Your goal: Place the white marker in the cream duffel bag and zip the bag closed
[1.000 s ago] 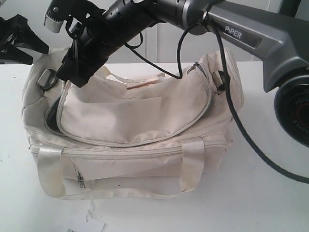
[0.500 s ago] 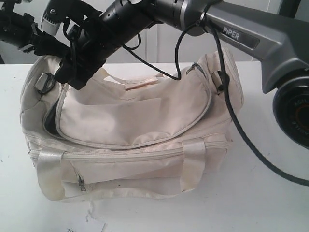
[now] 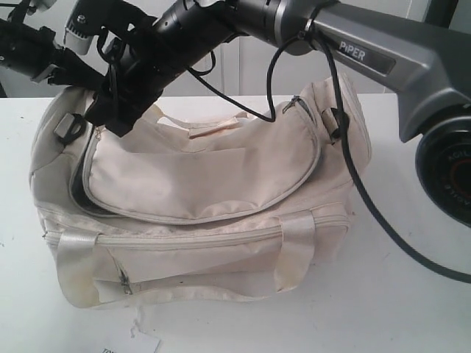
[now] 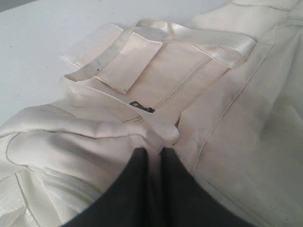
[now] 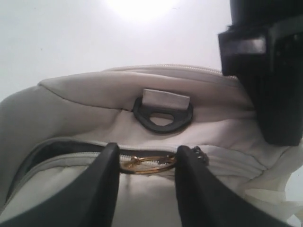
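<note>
The cream duffel bag [image 3: 206, 176] lies on the white surface [image 3: 412, 309]. Its curved top zip [image 3: 199, 219] gapes at the left end. The right hand [image 5: 147, 158] reaches across to that end and grips the zip's gold ring pull [image 5: 142, 165] between its fingers. The left hand [image 4: 151, 153] is closed against the bag's fabric; whether it pinches cloth I cannot tell.

- White desk [image 3: 412, 309], matte, spreading across the front and out to either side.
- Small paper slip [image 3: 140, 346] lying flat at the desk's near edge, print too small to read.
- Pale wall [image 3: 243, 70] behind.
</note>
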Controlling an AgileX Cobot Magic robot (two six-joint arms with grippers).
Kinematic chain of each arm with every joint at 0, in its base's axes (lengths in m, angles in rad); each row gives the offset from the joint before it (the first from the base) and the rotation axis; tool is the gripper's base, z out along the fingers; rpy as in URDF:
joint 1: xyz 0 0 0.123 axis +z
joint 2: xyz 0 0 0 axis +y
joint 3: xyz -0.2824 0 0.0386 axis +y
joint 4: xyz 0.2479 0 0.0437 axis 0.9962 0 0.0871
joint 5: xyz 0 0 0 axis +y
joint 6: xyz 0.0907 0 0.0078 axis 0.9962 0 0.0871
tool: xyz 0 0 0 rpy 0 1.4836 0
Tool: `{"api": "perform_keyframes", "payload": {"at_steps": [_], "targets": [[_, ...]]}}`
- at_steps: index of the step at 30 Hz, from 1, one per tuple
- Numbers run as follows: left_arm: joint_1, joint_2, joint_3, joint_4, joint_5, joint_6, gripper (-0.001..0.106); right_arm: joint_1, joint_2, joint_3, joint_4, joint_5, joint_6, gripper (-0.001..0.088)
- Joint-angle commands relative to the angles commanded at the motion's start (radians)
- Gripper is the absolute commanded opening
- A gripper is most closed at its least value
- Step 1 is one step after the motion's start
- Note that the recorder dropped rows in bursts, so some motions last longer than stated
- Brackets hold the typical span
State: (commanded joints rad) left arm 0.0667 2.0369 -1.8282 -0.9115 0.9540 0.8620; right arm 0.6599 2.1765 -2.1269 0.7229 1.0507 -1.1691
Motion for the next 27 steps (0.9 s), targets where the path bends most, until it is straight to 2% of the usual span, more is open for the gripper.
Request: {"api": "perform_keyframes", "payload": {"at_steps": [27], "targets": [[0.000,0.000,0.000,0.000,-0.025,-0.063,0.000,0.043,0.000,0.000,-0.001,0.124,0.055,0.0000]]}}
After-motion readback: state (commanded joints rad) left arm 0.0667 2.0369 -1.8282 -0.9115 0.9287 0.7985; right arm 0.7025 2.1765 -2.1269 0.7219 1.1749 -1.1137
